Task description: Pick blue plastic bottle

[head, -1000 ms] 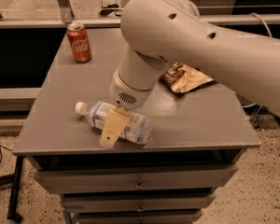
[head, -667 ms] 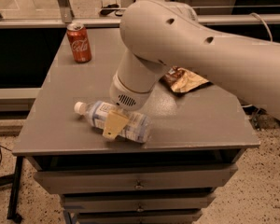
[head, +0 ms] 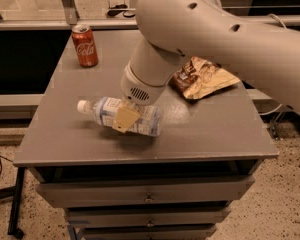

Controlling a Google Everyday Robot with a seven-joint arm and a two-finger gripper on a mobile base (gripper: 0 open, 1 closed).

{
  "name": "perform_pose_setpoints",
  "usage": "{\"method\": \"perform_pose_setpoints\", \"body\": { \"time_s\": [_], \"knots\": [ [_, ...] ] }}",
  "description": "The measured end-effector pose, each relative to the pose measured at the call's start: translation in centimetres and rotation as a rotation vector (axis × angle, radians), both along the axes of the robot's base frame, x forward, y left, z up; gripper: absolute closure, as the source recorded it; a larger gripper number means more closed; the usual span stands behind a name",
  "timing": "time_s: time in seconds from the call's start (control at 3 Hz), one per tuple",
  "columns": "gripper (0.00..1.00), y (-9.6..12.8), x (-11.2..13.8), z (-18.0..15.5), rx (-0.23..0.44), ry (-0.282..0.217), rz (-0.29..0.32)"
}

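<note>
The blue plastic bottle (head: 105, 113) is clear with a white cap and a pale blue-and-white label. It lies sideways near the front left of the grey table (head: 200, 134), cap pointing left, and seems slightly raised above the surface. My gripper (head: 126, 117) comes down from the large white arm and is shut on the bottle's middle. One tan finger pad (head: 124, 119) shows in front of the bottle; the other finger is hidden behind it.
A red Coca-Cola can (head: 84, 45) stands upright at the table's back left. A crumpled brown snack bag (head: 205, 77) lies at the right, partly under the arm. Drawers sit below the table's front edge.
The bottle and the gripper holding it have risen a little and shifted slightly away from the front edge. The can and snack bag have not moved.
</note>
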State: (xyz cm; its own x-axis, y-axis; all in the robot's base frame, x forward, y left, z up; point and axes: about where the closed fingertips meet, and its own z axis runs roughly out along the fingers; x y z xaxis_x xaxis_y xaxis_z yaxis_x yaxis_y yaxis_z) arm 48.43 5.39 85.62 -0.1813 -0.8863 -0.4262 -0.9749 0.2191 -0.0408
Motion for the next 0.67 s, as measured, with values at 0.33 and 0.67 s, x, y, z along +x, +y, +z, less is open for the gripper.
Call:
{"method": "perform_pose_setpoints", "body": {
  "time_s": [0.33,0.67],
  "knots": [
    [1.0,-0.5,1.4,2.1,0.076,0.007,0.01],
    [1.0,-0.7,2.4,5.3,0.201,0.064,0.017]
  ]
}}
